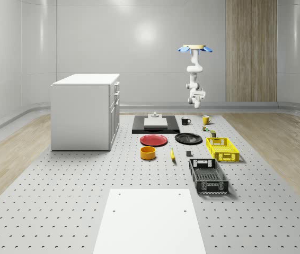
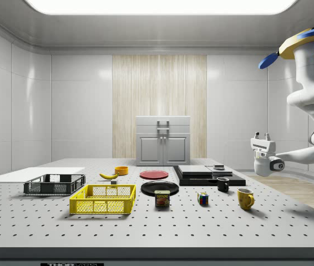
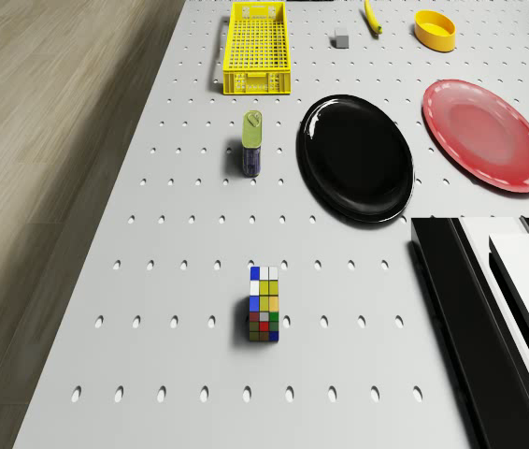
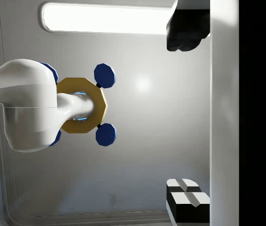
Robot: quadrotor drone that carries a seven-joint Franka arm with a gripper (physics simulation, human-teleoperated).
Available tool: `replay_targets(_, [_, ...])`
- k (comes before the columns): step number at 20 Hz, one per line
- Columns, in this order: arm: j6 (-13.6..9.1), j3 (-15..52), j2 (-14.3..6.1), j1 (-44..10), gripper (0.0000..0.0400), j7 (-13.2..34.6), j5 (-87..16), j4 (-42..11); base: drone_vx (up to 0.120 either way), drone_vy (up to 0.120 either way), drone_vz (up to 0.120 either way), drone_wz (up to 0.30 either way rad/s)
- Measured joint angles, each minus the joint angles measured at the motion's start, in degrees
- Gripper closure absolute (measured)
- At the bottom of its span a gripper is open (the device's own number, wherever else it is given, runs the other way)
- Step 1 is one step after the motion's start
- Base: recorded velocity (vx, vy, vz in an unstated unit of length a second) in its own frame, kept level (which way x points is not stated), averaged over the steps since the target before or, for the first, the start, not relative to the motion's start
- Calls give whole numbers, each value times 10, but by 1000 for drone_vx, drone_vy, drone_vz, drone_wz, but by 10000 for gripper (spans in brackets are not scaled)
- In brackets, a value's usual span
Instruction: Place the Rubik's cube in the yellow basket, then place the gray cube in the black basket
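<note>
The Rubik's cube (image 3: 264,305) (image 2: 203,198) (image 1: 205,127) rests on the perforated table, a short way from a green-topped can (image 3: 252,143). Beyond the can lies the yellow basket (image 3: 257,49) (image 1: 222,148) (image 2: 104,199). The small gray cube (image 3: 340,39) (image 1: 189,154) sits beside that basket, and the black basket (image 1: 208,176) (image 2: 54,184) lies past it. The drone (image 1: 196,48) (image 2: 307,44) hovers high over the table's end near the Rubik's cube. Its arm is folded, so my gripper (image 2: 261,136) (image 4: 188,113) points up at the ceiling, open and holding nothing, well above the cube.
Around the cube stand a yellow mug (image 2: 245,198) and a black mug (image 2: 223,184). A black plate (image 3: 356,157), red plate (image 3: 485,133), orange bowl (image 3: 435,28) and banana (image 3: 372,16) lie mid-table. A black tray (image 3: 461,309) and a white cabinet (image 1: 85,111) stand further off.
</note>
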Motion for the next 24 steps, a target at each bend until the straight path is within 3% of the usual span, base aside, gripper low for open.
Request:
replay_targets(7, [4, 59, -4, -18, 0, 11, -83, -11, 120, 0, -34, 0])
replay_targets(13, [14, 192, -18, -62, 0, 42, -276, -66, 120, 0, -100, 0])
replay_targets(16, [22, 295, -35, -103, 0, 76, -440, -142, 120, 0, -120, 0])
replay_targets(19, [22, 405, -59, -163, 0, 134, -634, -252, 120, 0, -120, 0])
replay_targets(21, [10, 469, -76, -215, 0, 184, -761, -325, 120, 0, -120, 0])
replay_targets(24, [-25, 546, -99, -308, 0, 260, -913, -404, 120, 0, -120, 0])
